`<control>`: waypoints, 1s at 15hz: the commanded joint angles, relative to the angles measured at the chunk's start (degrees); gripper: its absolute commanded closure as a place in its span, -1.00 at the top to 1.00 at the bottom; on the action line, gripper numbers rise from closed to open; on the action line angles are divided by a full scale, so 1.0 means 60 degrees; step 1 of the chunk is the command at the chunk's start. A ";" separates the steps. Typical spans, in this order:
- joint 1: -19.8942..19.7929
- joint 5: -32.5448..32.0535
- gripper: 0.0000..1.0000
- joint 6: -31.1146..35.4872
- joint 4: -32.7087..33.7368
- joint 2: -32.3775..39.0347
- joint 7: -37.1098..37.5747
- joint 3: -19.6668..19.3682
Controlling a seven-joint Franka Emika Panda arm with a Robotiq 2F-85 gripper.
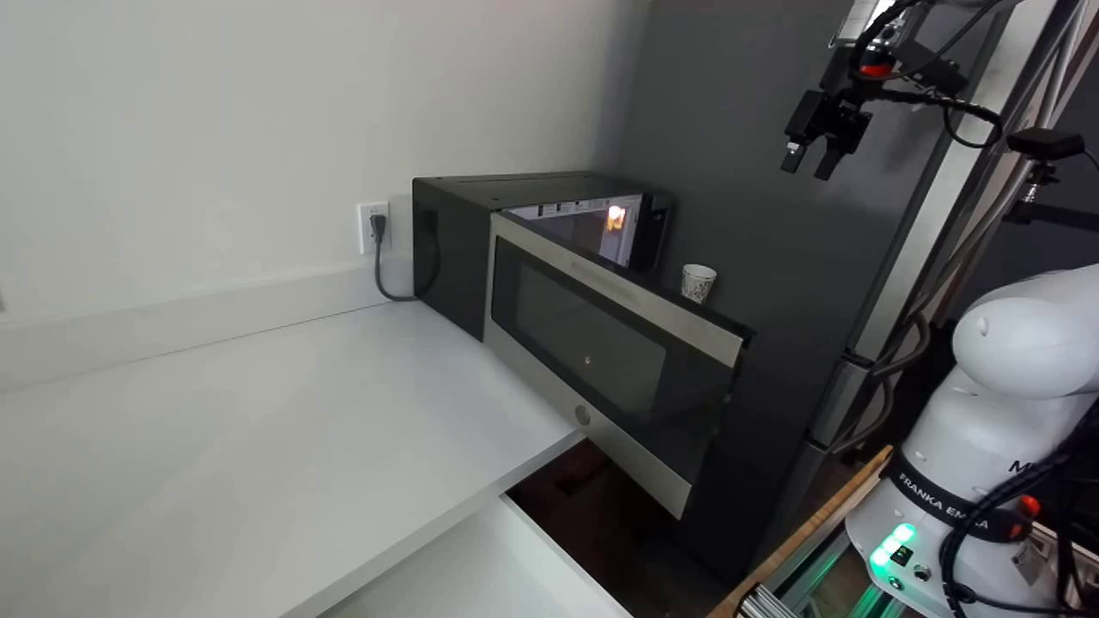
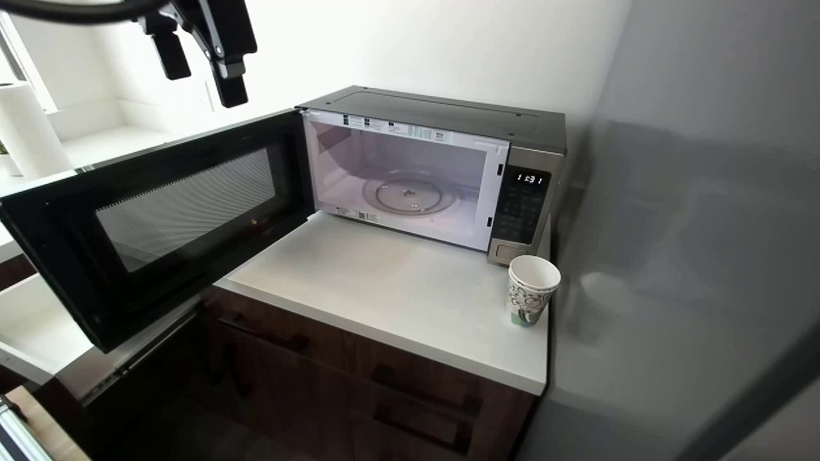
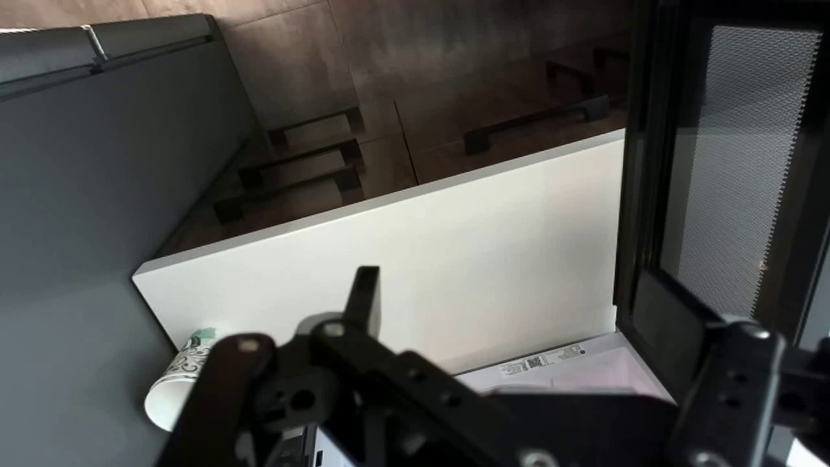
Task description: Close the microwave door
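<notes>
The microwave (image 1: 451,257) is dark grey and stands on the white counter against the wall. It also shows in an exterior view (image 2: 442,115), its lit interior and glass turntable exposed. The microwave door (image 1: 601,343) is swung wide open, past the counter's front edge. Its dark inner side shows in an exterior view (image 2: 186,211) and at the right of the wrist view (image 3: 746,168). My gripper (image 1: 810,161) is open and empty, raised above the door and apart from it in both exterior views (image 2: 205,83). In the wrist view its fingers (image 3: 519,292) are spread wide over the counter.
Stacked white patterned paper cups (image 2: 532,294) stand on the counter (image 2: 378,275) at the microwave's front right. A grey refrigerator (image 2: 679,224) borders the counter. A pulled-out white drawer (image 1: 481,558) lies below the door. A power cord (image 1: 379,266) runs to the wall outlet.
</notes>
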 commanded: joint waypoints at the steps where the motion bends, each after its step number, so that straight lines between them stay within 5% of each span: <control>1: 0.0284 0.0122 1.00 0.0109 -0.0057 0.0107 -0.0064 0.0361; 10: 0.2615 0.0329 1.00 0.1017 0.0147 0.1331 -0.0340 0.3013; 11: 0.2887 0.0336 0.50 0.1361 0.0190 0.1575 -0.0453 0.3200; 15: 0.3847 0.0333 -0.03 0.2262 0.0305 0.2323 -0.1341 0.3431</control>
